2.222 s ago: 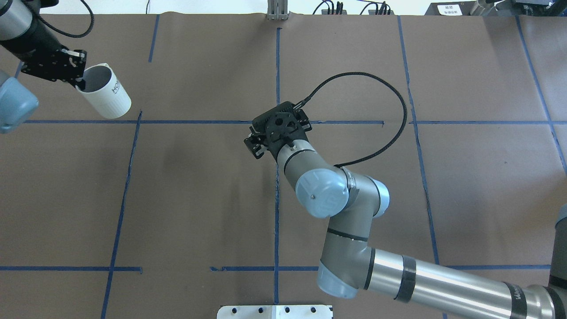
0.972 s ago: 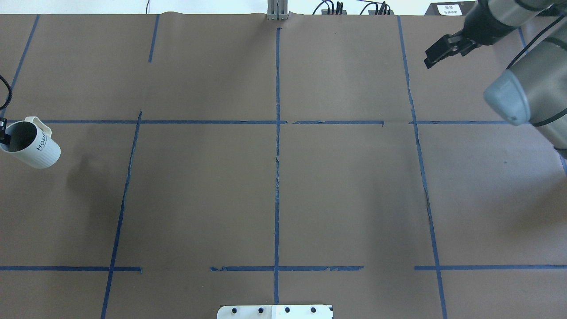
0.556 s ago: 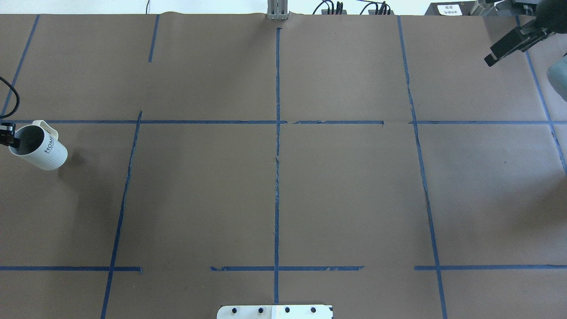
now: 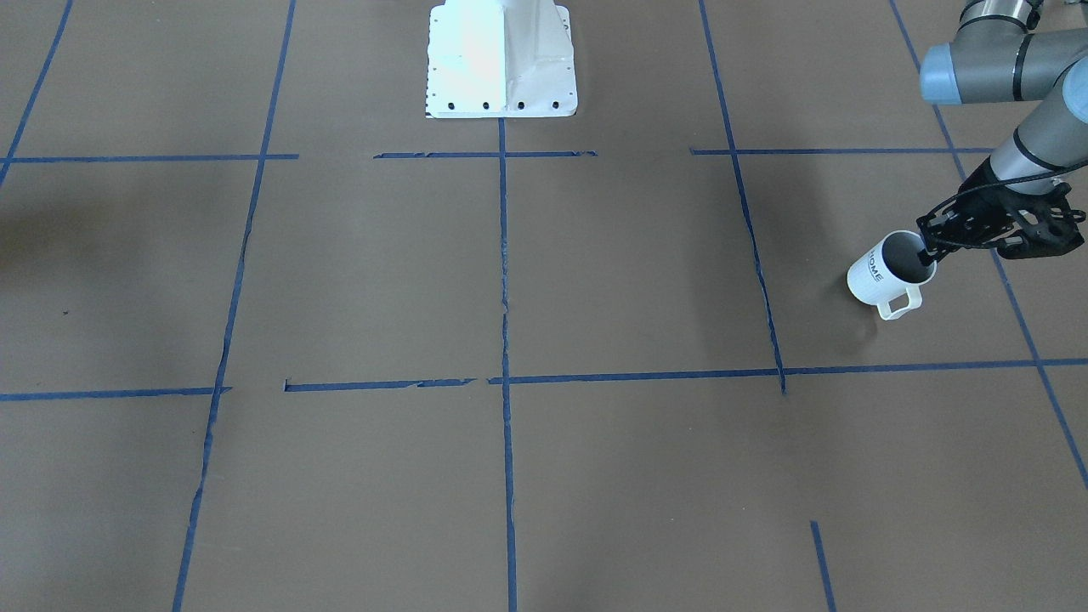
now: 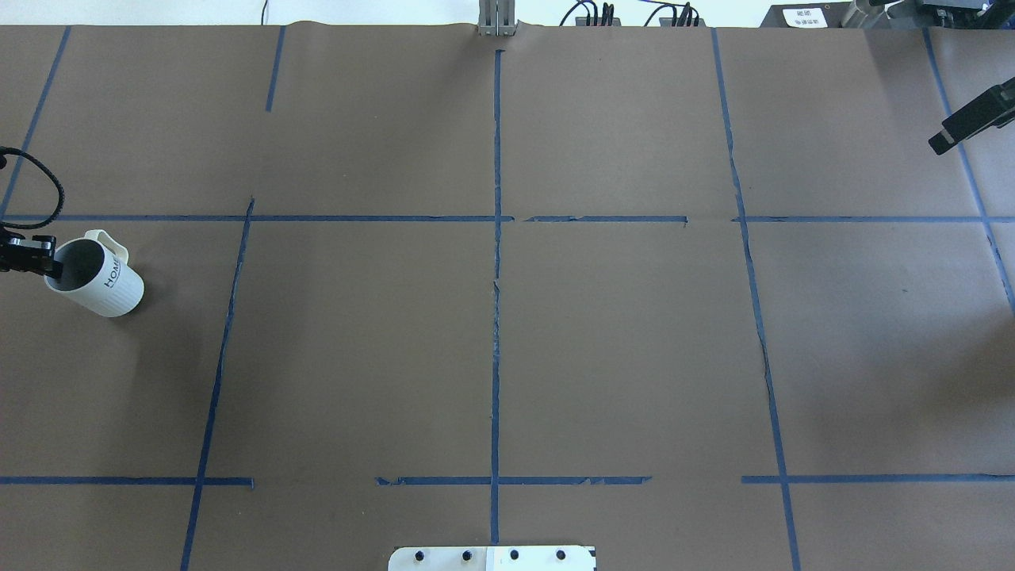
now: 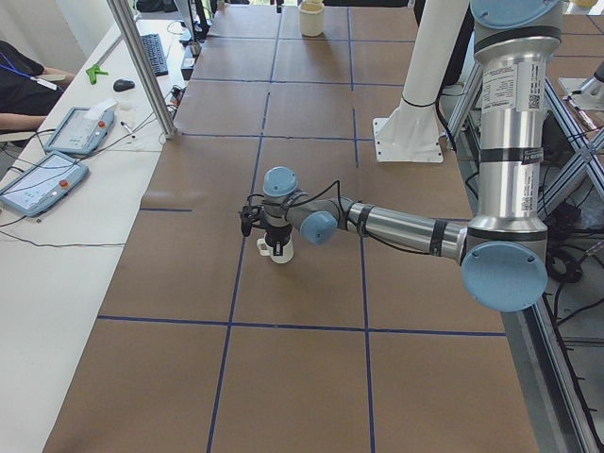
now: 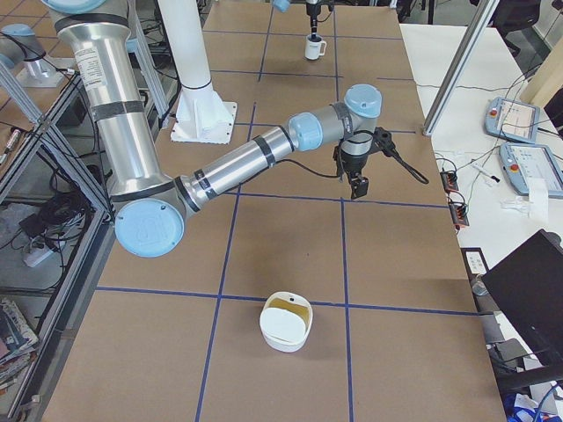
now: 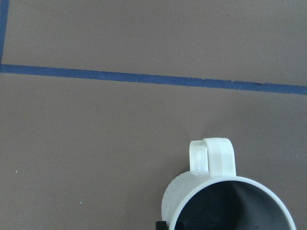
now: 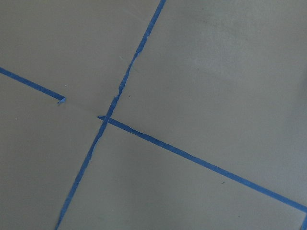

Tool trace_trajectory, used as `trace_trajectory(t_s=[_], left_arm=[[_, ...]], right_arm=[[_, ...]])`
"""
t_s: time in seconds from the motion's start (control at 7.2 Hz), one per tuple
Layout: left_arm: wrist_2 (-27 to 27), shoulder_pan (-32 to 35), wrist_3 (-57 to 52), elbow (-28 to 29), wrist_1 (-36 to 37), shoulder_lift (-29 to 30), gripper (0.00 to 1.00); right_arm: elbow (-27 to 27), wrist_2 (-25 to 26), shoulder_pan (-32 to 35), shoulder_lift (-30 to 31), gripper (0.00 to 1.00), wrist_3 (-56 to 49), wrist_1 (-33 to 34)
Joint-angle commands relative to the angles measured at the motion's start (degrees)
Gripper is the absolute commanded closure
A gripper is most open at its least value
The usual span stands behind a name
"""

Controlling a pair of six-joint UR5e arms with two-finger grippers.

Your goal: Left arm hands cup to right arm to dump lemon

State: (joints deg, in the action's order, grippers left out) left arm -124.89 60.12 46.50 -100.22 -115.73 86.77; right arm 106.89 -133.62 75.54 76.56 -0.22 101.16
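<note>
The cup (image 5: 99,276) is a white ribbed mug lettered "HOME", upright at the table's far left, low over or on the brown paper; I cannot tell whether it touches. It also shows in the front view (image 4: 884,274) and the left wrist view (image 8: 225,201), where its grey inside shows no lemon. My left gripper (image 5: 49,266) is shut on the cup's rim, about a quarter turn from the handle (image 8: 213,155). My right gripper (image 5: 938,145) hangs over the far right of the table, away from the cup. It is open.
A white bowl (image 7: 286,322) with something yellowish inside stands near the table's right end. The white robot base (image 4: 501,59) sits at the near middle edge. Blue tape lines cross the brown paper. Tablets (image 6: 40,181) and an operator are on the side bench.
The right arm has left the table's middle for the far right edge. The left gripper brought the cup nearer, then rightward and lower, its shadow closing in.
</note>
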Motion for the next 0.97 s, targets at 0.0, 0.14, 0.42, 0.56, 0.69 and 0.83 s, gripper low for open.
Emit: trace_trajectory(t_s=[0.0, 0.14, 0.42, 0.56, 0.69, 0.83], left_arm=[[0.1, -0.1, -0.2, 0.0, 0.0, -0.1, 0.82], [0.1, -0.1, -0.2, 0.0, 0.1, -0.1, 0.67], [-0.6, -0.1, -0.4, -0.7, 0.5, -0.1, 0.00], [-1.3, 0.1, -3.7, -1.0, 1.0, -0.1, 0.00], [-3.8, 2.3, -14.7, -1.0, 5.6, -0.2, 0.00], [-4.2, 9.5, -25.6, -1.3, 12.1, -0.6, 0.00]], right_arm=[[0.2, 0.1, 0.0, 1.1, 0.00, 0.0, -0.3], [0.2, 0.1, 0.2, 1.3, 0.00, 0.0, -0.2], [0.3, 0.1, 1.5, 3.4, 0.00, -0.2, 0.1], [0.5, -0.1, 2.9, 4.8, 0.00, -2.6, 0.3], [0.5, -0.1, 5.5, 6.8, 0.00, -5.5, 0.4], [0.6, 0.0, 7.9, 8.3, 0.00, -7.2, 0.4]])
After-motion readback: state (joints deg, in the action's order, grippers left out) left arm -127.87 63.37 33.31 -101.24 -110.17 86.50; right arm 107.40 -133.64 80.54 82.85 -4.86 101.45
